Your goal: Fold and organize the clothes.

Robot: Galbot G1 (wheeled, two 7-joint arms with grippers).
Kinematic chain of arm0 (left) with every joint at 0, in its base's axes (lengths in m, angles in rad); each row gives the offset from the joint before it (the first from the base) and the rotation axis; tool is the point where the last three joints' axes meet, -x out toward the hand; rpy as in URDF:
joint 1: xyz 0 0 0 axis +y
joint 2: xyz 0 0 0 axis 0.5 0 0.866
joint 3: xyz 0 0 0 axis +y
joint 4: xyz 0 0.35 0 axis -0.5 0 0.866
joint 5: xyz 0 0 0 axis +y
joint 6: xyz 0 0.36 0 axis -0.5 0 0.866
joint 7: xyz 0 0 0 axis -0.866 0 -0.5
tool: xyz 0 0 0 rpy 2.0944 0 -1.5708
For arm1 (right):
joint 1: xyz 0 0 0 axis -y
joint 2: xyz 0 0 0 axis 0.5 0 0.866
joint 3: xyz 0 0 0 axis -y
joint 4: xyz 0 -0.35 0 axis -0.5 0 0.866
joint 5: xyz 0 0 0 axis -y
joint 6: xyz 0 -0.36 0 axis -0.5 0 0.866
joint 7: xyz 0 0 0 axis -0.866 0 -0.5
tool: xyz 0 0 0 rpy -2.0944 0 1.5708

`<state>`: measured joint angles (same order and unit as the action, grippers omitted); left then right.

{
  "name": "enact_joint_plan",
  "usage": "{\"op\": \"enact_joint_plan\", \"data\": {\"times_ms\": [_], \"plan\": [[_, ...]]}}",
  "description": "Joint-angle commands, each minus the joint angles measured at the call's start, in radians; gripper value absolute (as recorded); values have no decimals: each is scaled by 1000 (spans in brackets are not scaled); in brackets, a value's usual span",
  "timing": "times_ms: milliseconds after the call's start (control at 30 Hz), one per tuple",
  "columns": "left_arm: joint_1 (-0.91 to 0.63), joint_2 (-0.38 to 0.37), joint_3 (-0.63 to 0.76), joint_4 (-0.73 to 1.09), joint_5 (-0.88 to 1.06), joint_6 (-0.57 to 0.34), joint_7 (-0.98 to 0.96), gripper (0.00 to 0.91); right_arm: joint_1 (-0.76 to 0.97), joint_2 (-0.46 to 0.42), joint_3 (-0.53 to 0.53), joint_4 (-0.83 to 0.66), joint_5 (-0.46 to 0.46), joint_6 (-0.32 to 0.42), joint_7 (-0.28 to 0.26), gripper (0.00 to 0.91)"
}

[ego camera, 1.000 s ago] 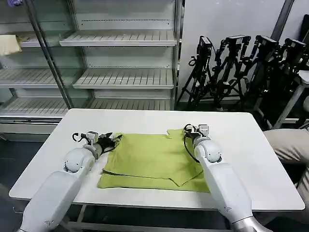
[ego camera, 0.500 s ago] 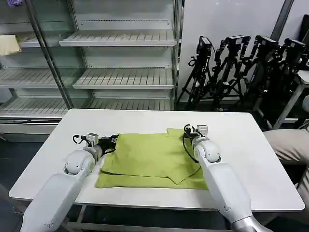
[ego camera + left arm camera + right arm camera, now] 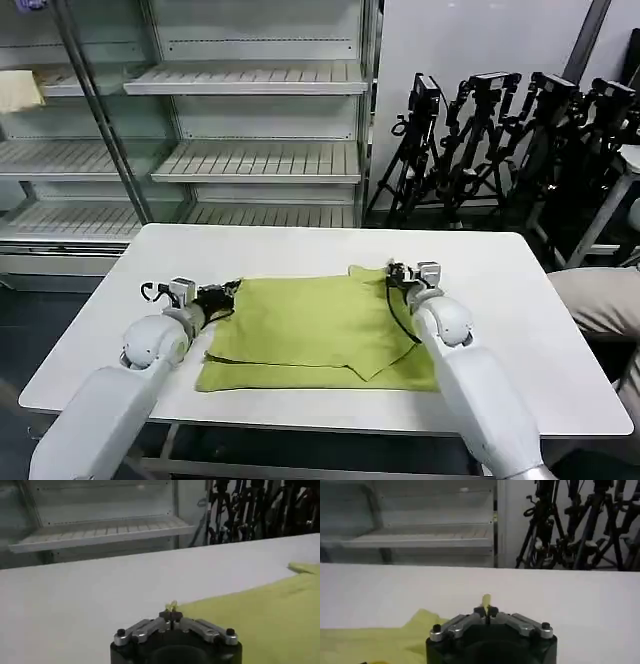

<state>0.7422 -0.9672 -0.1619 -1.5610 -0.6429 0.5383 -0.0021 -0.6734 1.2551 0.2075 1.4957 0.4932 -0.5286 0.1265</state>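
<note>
Both arms reach forward, low over the white table (image 3: 520, 300). The left gripper (image 3: 172, 614) pinches the far left corner of the yellow-green shirt (image 3: 310, 325). The right gripper (image 3: 486, 607) pinches its far right corner. The shirt lies folded mid-table; its patch is hidden.

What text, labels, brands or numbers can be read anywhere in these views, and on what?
None can be read.
The shirt, pinched at its far corners by the left gripper and the right gripper, shows plain fabric, no print.
The table, shelves and tripods carry no legible marking.
</note>
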Motion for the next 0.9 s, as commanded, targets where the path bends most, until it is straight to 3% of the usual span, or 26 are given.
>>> {"op": "enact_joint_plan", "data": {"times_ms": [33,467,900], "plan": [[139,19,-97,-154,-24,-13,-4,10,-133,-60,17,212,10,11,-6,0],[357,23,-218,-305,-20,-34,1,10,-333,-98,59,397,-23,22,0,0],[400,12,-237,-340,-23,-28,-4,10,-415,-102,83,461,-72,43,3,0]]}}
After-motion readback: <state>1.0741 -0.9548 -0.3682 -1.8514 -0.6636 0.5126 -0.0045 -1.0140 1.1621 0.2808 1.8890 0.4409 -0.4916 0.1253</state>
